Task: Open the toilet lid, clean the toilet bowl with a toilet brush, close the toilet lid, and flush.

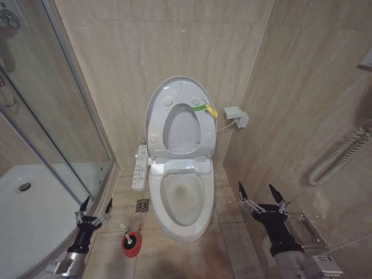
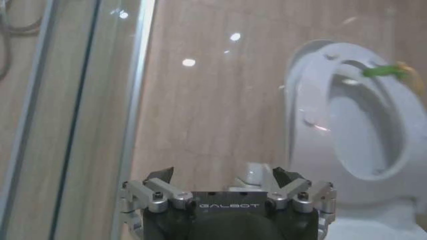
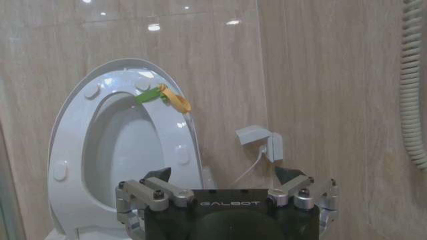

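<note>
White toilet lid (image 1: pixel 174 93) stands raised; both hands, left (image 1: pixel 96 208) and right (image 1: pixel 261 194), hover spread apart beside the toilet bowl (image 1: pixel 200 224).

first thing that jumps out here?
The toilet lid stands raised with the seat against the back wall, green-and-yellow tag at its upper edge, the toilet bowl open below. The left gripper and right gripper hover open either side, the toilet brush in its red holder near the left.

Toilet lid (image 1: pixel 158 110) upright against wall, white toilet bowl (image 1: pixel 181 200) exposed, toilet brush (image 1: pixel 125 231) in red holder on floor beside it.
</note>
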Robot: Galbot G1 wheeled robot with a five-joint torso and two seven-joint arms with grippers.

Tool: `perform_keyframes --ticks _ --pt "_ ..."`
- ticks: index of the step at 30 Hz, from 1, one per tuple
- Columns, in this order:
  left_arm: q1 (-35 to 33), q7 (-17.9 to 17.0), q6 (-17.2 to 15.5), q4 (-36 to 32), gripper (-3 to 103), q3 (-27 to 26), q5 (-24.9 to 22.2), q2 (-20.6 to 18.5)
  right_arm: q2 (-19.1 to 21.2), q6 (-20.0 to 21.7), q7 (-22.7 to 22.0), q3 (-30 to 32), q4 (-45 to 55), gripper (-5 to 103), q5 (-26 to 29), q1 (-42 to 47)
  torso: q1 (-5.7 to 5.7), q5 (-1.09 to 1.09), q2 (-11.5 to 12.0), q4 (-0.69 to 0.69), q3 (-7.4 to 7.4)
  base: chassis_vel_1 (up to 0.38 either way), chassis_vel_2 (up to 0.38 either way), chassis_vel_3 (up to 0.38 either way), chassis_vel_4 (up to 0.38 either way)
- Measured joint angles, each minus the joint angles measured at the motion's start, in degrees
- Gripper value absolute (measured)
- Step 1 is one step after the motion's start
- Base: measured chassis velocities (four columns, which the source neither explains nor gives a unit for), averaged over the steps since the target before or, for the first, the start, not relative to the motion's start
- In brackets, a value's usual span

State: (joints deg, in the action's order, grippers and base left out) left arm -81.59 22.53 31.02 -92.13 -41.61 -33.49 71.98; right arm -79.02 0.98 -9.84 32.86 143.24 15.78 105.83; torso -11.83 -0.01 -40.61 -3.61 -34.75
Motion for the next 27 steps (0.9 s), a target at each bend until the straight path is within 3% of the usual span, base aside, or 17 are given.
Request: perform_keyframes --ticks 2,4,5,7,9,10,11,14,17,27 --pt "-1.35 -6.27 -6.27 -7.31 99 0.15 0.23 -0.74 0.00 0.00 0.00 0.00 0.00 100 0.00 0.00 0.00 0.02 0.01 -0.02 0.02 0.000 0.000 0.000 0.000" --pt "-3.45 -14.25 -15.76 -15.41 102 0.61 -0.16 -1.60 0.00 0.00 0.01 0.00 0.00 100 0.00 0.00 0.03 0.01 0.06 -0.02 0.05 0.000 0.000 0.000 0.000" --pt "-3.45 -14.25 -15.76 -15.41 102 0.61 -0.16 -1.60 0.00 0.00 0.01 0.00 0.00 100 0.00 0.00 0.03 0.01 0.06 -0.02 0.05 0.000 0.000 0.000 0.000" --pt "-6.41 -19.71 -24.41 -22.02 102 1.14 -1.72 -2.97 0.01 0.00 0.01 0.00 0.00 100 0.00 0.00 0.05 0.01 0.11 -0.01 0.08 0.000 0.000 0.000 0.000" --pt "-9.00 -21.79 -28.23 -25.75 102 1.12 -1.89 -4.31 0.00 0.00 0.00 0.00 0.00 100 0.00 0.00 0.07 0.01 0.15 0.00 0.10 0.000 0.000 0.000 0.000" --pt "-9.00 -21.79 -28.23 -25.75 102 1.12 -1.89 -4.31 0.00 0.00 0.00 0.00 0.00 100 0.00 0.00 0.07 0.01 0.15 0.00 0.10 0.000 0.000 0.000 0.000" --pt "-10.23 -22.53 -29.55 -27.50 95 0.87 -1.69 -4.88 0.00 0.00 0.01 0.00 0.00 100 0.00 0.00 0.08 0.01 0.17 0.02 0.11 0.000 0.000 0.000 0.000" --pt "-13.96 -24.41 -32.45 -33.10 95 -0.36 -1.65 -5.68 0.00 0.00 0.01 0.00 0.00 100 0.00 0.00 0.11 0.01 0.24 0.00 0.15 0.000 0.000 0.000 0.000" --pt "-15.83 -24.70 -32.93 -35.63 95 -0.97 -1.37 -5.58 0.00 0.00 0.00 0.00 0.00 100 0.00 0.00 0.12 0.01 0.27 0.00 0.17 0.000 0.000 0.000 0.000" --pt "-18.48 -24.14 -30.38 -38.42 96 -0.85 0.16 -3.44 0.00 0.00 0.01 0.00 0.00 100 0.00 0.00 0.16 0.00 0.37 0.00 0.23 0.000 0.000 0.000 0.000"
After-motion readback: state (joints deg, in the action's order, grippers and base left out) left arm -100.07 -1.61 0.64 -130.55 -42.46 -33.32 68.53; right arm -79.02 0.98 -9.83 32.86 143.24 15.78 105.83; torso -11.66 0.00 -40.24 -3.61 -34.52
